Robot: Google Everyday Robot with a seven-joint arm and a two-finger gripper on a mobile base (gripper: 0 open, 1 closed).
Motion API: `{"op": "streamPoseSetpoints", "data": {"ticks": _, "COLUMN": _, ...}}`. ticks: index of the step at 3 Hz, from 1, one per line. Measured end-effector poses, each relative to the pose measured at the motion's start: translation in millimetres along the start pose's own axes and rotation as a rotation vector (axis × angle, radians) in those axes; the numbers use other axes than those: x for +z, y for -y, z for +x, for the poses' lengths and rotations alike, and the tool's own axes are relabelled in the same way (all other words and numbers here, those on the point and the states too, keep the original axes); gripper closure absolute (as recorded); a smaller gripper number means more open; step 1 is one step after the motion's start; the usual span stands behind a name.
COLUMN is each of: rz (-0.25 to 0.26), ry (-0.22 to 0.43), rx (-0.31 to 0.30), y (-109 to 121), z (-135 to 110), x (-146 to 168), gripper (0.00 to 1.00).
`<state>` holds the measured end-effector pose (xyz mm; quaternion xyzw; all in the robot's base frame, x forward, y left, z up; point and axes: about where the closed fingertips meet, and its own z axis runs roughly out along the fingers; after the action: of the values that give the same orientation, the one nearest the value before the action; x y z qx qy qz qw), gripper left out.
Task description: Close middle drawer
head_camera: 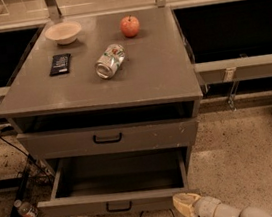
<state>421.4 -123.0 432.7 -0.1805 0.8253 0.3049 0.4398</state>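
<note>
The middle drawer (118, 181) is pulled well out of the grey cabinet (162, 76), low down near the floor. Its deep box is empty, with a flat floor showing. Its low front panel carries a small black bar handle (119, 206). Above it, a taller drawer front with a bigger black handle (107, 138) sits flush in the cabinet. My gripper (186, 205), a cream-coloured tip on a grey wrist, comes in from the bottom right. It is just below and outside the right end of the open drawer's front panel, very close to it.
On the cabinet top lie a bowl (63, 32), an apple (130, 26), a tipped can (109, 60) and a black packet (60, 63). A small bottle (25, 210) and cables lie on the floor at the left. Dark shelving flanks both sides.
</note>
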Motion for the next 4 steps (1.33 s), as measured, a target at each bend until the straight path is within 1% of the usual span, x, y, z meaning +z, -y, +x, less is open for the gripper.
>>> {"op": "streamPoseSetpoints", "data": {"ticks": 2, "rz": -0.006, "ry": 0.013, "rx": 0.009, "y": 0.9, "z": -3.4, "x": 4.9, "gripper": 1.00}}
{"op": "streamPoseSetpoints", "data": {"ticks": 3, "rz": -0.011, "ry": 0.024, "rx": 0.004, "y": 1.8, "z": -10.3, "x": 12.5, "gripper": 1.00}}
{"op": "streamPoseSetpoints", "data": {"ticks": 4, "rz": -0.019, "ry": 0.050, "rx": -0.012, "y": 3.8, "z": -30.8, "x": 30.8, "gripper": 1.00}}
